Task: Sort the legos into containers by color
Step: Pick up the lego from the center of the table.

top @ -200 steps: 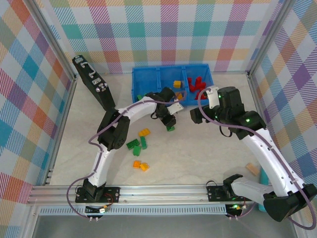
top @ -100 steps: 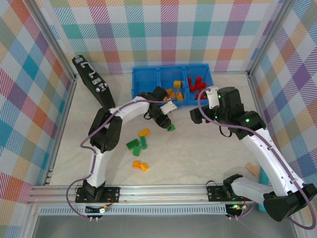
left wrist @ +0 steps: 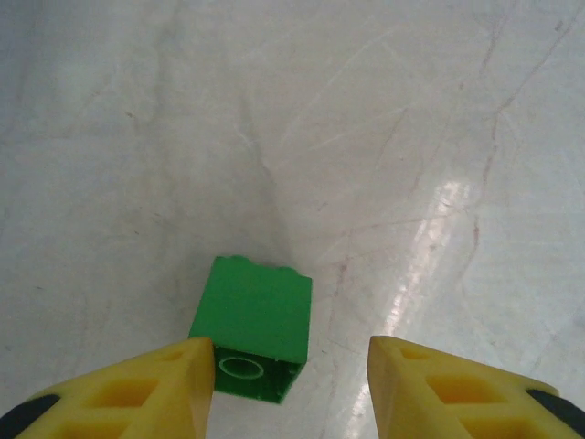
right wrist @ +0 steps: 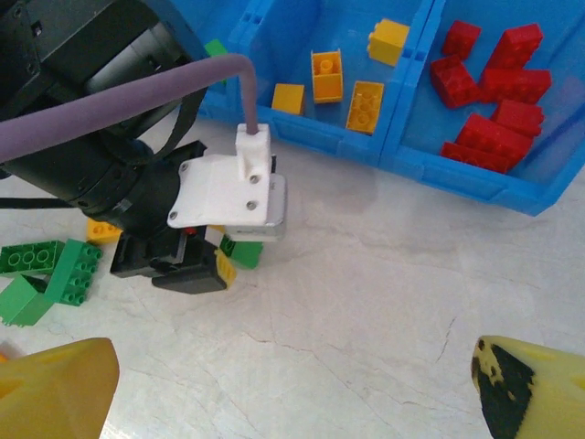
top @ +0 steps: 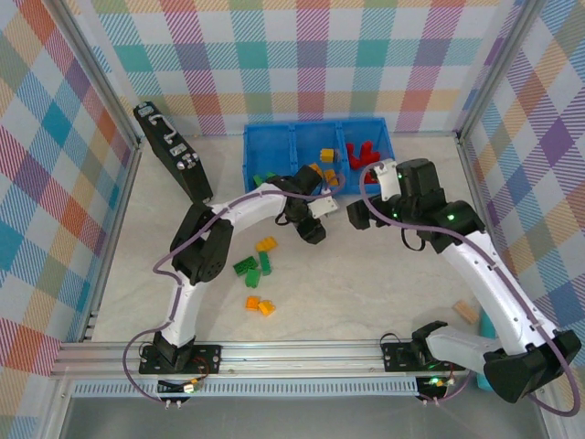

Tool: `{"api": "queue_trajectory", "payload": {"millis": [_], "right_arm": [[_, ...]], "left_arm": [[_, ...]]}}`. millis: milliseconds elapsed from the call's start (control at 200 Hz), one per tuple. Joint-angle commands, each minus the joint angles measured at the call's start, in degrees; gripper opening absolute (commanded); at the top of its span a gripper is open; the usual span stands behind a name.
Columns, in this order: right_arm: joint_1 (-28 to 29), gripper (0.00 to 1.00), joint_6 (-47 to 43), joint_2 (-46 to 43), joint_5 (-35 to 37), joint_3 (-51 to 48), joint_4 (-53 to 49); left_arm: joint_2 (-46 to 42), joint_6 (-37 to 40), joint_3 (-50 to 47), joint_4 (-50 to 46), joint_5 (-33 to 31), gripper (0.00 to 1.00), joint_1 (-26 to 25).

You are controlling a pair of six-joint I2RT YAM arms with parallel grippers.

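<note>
The bin [top: 270, 146] holds reds [right wrist: 494, 82] and yellows [right wrist: 327, 75] apart. The right gripper [right wrist: 292, 389] hangs beside it, jaws wide and empty. The left gripper [left wrist: 288, 384], jaws apart, hovers over a green brick [left wrist: 251, 327] lying loose on the table [left wrist: 366, 137], probably lining up a grasp.

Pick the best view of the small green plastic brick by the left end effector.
Left wrist: small green plastic brick lies close-up between the left end effector fingers. Right wrist catches a green sliver; top external has the left arm over it.
</note>
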Motion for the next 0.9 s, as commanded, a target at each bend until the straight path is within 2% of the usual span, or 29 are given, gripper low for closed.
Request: {"api": "queue_trajectory", "payload": {"millis": [0, 110, 180, 535, 740, 895], "right_arm": [[-0.2, 0.99, -0.7, 0.7, -1.9, 2.2, -0.4], [-0.2, 0.99, -0.7, 1.4, -2.2, 2.6, -0.5], [-0.2, 0.99, -0.8, 1.9, -2.6, 2.9, -0.6], [-0.2, 0.99, -1.0, 3.4, -3.6, 3.9, -0.7], [-0.2, 0.99, -0.9, 3.1, -2.8, 3.5, -0.7], [-0.2, 0.99, -0.8, 2.9, -2.1, 3.1, -0.3]], "left_arm": [[1.3, 2.2, 1.3, 0.5, -2.0, 0.49, -0.4], [2.1, 3.1, 1.7, 0.5, -3.7, 0.49, -0.5], [2.5, 3.5, 1.7, 0.7, -4.7, 0.54, -0.5], [3.5, 4.2, 2.0, 1.6, -5.2, 0.62, -0.7], [4.6, 4.4, 2.5, 0.5, -4.2, 0.56, -0.7], [4.6, 4.1, 2.4, -0.5, -3.6, 0.47, -0.7]]}}
